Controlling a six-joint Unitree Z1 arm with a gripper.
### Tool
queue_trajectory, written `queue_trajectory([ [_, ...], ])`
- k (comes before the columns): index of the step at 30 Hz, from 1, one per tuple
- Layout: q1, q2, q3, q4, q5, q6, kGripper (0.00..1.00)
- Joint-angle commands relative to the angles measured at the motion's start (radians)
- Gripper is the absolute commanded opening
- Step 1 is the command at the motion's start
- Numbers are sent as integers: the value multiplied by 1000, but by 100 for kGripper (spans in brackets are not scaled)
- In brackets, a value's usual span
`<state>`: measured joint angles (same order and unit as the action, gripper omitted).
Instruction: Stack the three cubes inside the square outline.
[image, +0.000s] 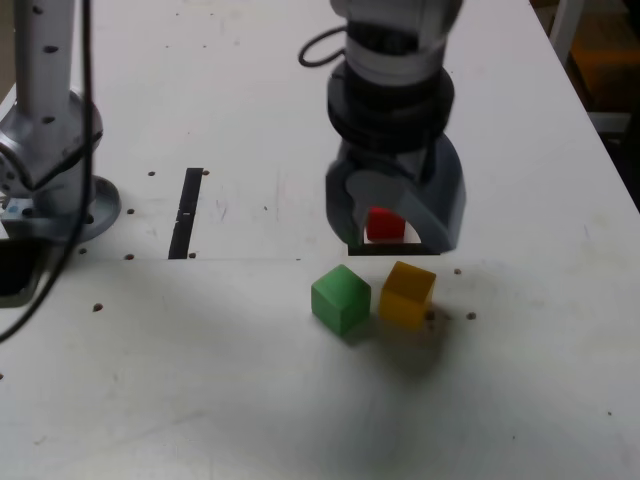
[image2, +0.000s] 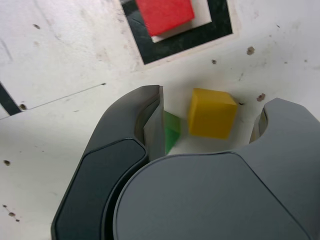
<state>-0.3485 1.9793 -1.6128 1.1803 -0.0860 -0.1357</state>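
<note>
While the gripper (image2: 212, 102) hangs above the table (image: 240, 370) with its jaws apart and nothing gripped, the red cube (image2: 166, 12) sits inside the black square outline (image2: 186, 44), on its white centre. The yellow cube (image2: 212, 113) and the green cube (image2: 171, 129) are outside the outline, on the bare table just below it in the exterior view, with the green one on the exterior view's left. A narrow gap parts these two. In the wrist view the yellow cube shows in the opening between the fingers, and one finger hides part of the green cube. A straight black strip (image: 185, 214) lies well apart from the cubes, toward the exterior view's left
</note>
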Motion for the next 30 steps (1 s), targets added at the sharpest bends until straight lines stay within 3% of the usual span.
queue_trajectory([
  [1, -7, 17, -14, -3, -2, 5, 73],
  [30, -12, 134, -55, -41, -18, 7, 73],
])
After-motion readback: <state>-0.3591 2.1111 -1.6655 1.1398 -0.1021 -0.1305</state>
